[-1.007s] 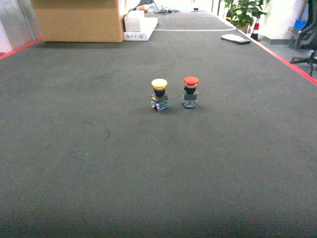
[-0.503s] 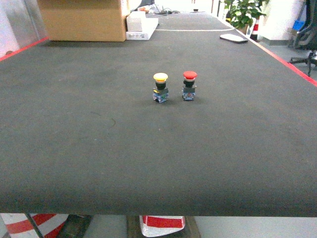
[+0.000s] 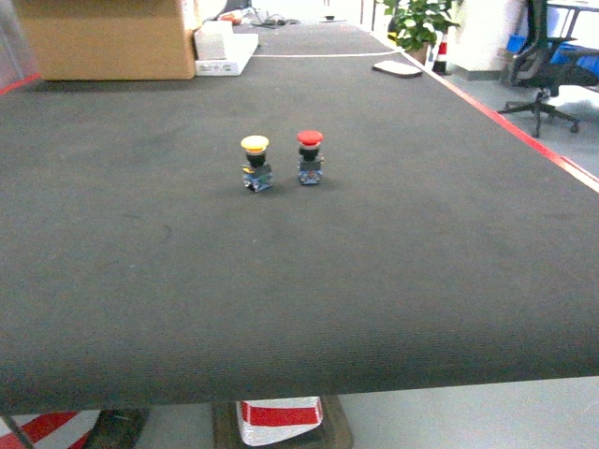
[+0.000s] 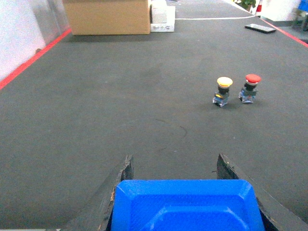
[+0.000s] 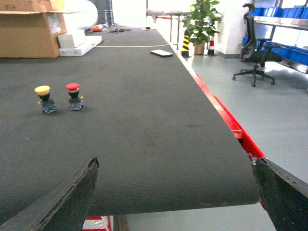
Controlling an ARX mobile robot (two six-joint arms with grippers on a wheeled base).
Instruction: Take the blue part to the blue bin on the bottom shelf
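In the left wrist view the blue part (image 4: 187, 207), a bright-blue piece with bevelled edges, fills the gap between my left gripper's (image 4: 174, 159) dark fingers, which are shut on it over the near end of the black table (image 4: 120, 106). My right gripper (image 5: 175, 163) is wide open and holds nothing, hovering at the table's front right corner. Neither gripper shows in the head view. Far right in the right wrist view a steel rack carries blue crates (image 5: 288, 12); I cannot tell if one is the blue bin. The bottom shelf is out of view.
A yellow-capped push button (image 3: 255, 161) and a red-capped push button (image 3: 310, 156) stand side by side mid-table. A cardboard box (image 3: 108, 37) sits at the far left end. The table's front edge (image 3: 281, 388) is near, an office chair (image 3: 547, 56) stands right.
The head view has drawn back from the table and swung right. The table's front edge came into view and the two buttons slid left in the picture.
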